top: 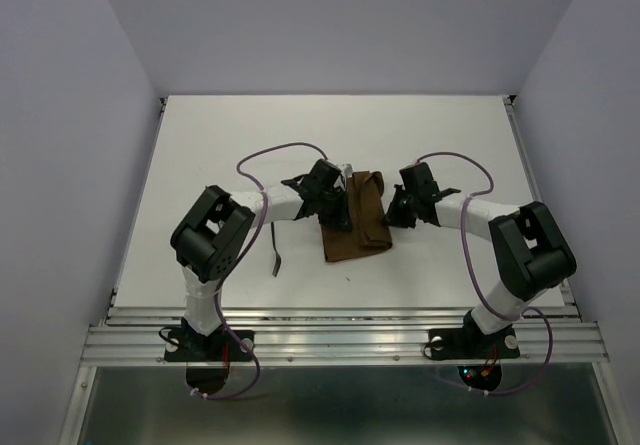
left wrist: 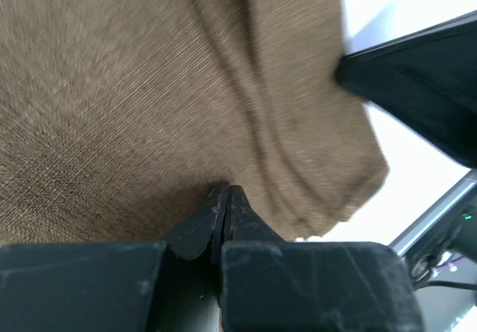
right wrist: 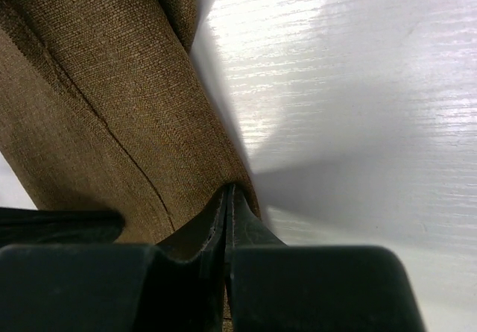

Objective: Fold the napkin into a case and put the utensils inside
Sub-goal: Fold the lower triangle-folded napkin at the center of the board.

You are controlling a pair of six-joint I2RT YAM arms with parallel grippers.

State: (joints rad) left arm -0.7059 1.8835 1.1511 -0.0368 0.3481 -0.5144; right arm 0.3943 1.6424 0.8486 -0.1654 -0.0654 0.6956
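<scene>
1. The napkin (top: pixel 362 223), a plain dark brown cloth, lies folded into a narrow upright strip at the middle of the white table (top: pixel 230 135), between the two arms. Its far end is a little narrower than its near end.
2. Lengthwise creases and layered edges run along the cloth in both wrist views, and one corner shows stacked folds.
3. The left gripper (left wrist: pixel 226 192) comes in from the left side of the strip. Its fingers are pressed together with only a hairline between them, and the tips sit against the cloth surface.
4. Whether a layer of fabric is caught between the left fingers cannot be told, as the tips hide the contact.
5. The right gripper (right wrist: pixel 228 190) meets the strip's right edge, where the cloth meets the bare table. Its fingers are fully closed, tip to tip, and touch the edge of the fold.
6. Here too the view does not show whether any cloth is pinched.
7. The two grippers face each other across the napkin. Each one appears as a dark shape at the edge of the other's wrist view.
8. One utensil (top: pixel 275 258), thin and dark, lies on the table left of the napkin and apart from it, just beside the left forearm.
</scene>
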